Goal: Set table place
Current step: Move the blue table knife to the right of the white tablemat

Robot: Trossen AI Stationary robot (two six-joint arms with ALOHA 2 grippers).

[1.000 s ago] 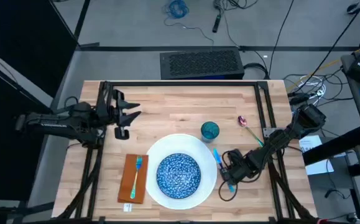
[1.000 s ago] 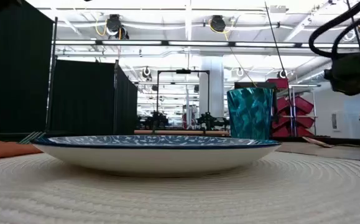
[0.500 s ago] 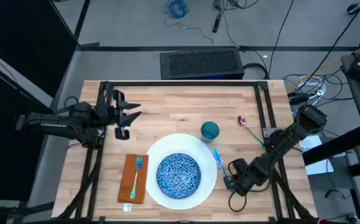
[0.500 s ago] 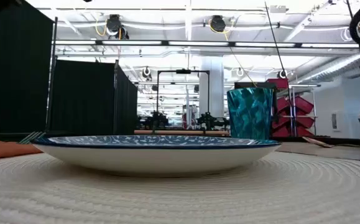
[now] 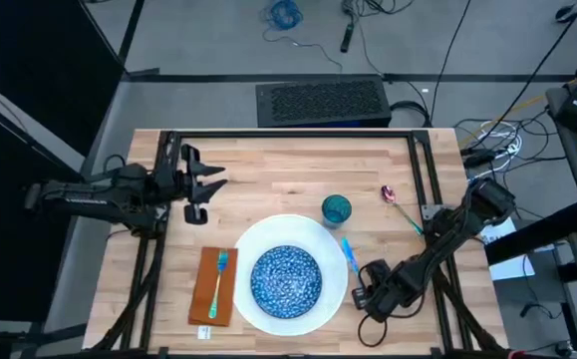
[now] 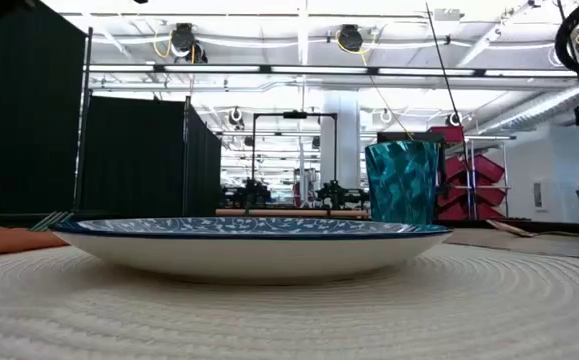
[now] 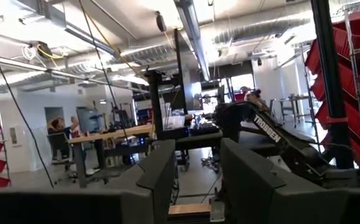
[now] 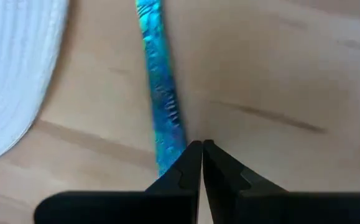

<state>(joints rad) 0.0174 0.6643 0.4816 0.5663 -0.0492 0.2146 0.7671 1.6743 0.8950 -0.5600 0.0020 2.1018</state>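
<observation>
Nearest me, the right gripper sits low on the bench, fingers pinched together beside the teal knife lying just right of the white placemat. Farther off, the left gripper hovers with fingers spread.

On the table: 1 placemat, 1 plate, 1 napkin, 1 cup, 3 cutlery pieces.
</observation>
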